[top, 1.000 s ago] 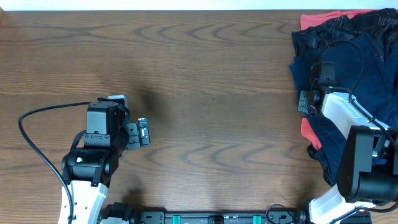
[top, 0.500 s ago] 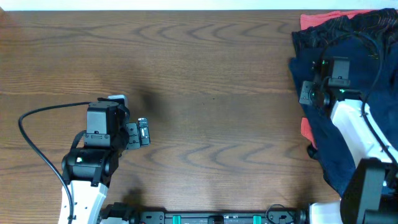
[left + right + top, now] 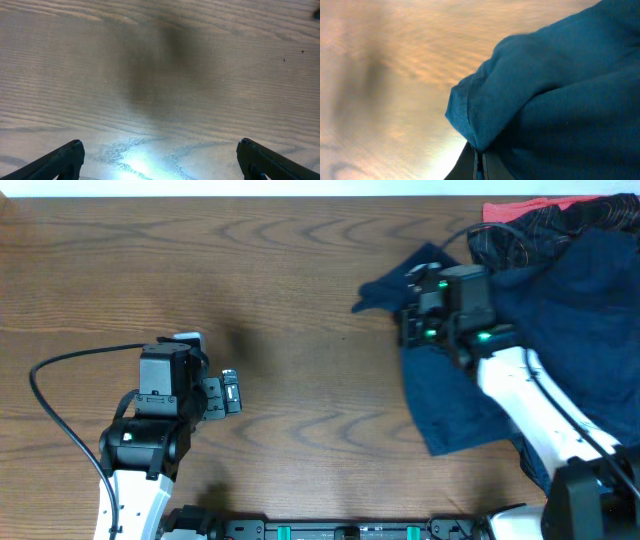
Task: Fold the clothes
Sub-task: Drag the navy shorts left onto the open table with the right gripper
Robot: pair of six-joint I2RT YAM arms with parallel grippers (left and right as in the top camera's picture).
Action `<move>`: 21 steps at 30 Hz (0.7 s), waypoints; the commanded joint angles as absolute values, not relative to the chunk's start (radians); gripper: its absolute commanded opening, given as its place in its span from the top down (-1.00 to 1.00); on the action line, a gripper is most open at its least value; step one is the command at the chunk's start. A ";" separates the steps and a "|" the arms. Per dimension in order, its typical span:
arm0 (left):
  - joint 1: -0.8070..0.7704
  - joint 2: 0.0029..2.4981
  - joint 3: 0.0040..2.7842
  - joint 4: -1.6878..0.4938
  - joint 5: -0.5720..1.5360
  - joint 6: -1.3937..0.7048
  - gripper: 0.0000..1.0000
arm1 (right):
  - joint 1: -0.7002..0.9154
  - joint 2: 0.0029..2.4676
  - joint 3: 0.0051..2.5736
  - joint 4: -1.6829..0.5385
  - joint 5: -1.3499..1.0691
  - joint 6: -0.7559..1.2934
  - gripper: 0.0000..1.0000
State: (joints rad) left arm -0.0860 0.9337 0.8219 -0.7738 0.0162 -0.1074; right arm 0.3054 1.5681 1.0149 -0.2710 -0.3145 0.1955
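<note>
Evidently the jaws of the right gripper are pinched tight on a rolled edge of the dark navy blue cloth shorts, and the fold bulges just above the closed tips in the wrist view. From overhead, that gripper sits right of the table's middle. A corner of the shorts flares leftwards past it, and a broad flap lies on the brown wood-grain table on its near side. The rest of the navy cloth trails back to the heap at the far right, where a black red-lined piece and a coral-red strip lie by the far edge. We cannot tell whether the grasped shorts are clear of the other navy cloth. The left gripper hovers over bare wood at the near left, jaws spread wide and holding nothing.

We judge the step in hand to be drawing one garment out to the middle for folding. To do it well, we would pull low and steadily leftwards until the shorts come clear of the heap, watching that nothing else rides along. Then we would lay them flat and bring the left gripper to an opposite corner to spread out the bunching.
</note>
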 commanded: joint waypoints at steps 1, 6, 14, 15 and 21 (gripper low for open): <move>-0.080 0.934 0.842 -0.772 0.015 -0.113 -0.96 | 0.412 1.637 1.035 -0.198 -0.354 0.263 0.98; -0.080 0.934 0.842 -0.770 0.016 -0.113 -0.96 | 0.527 1.748 1.035 0.026 -0.310 0.371 0.97; -0.080 0.934 0.842 -0.766 0.019 -0.163 -0.96 | 0.592 1.822 1.035 0.223 -0.168 0.459 0.31; -0.080 0.934 0.842 -0.766 0.019 -0.180 -0.96 | 0.585 1.816 1.035 0.209 -0.168 0.442 0.12; -0.080 0.934 0.842 -0.766 0.019 -0.204 -0.96 | 0.475 1.708 1.035 -0.058 -0.096 0.328 -0.98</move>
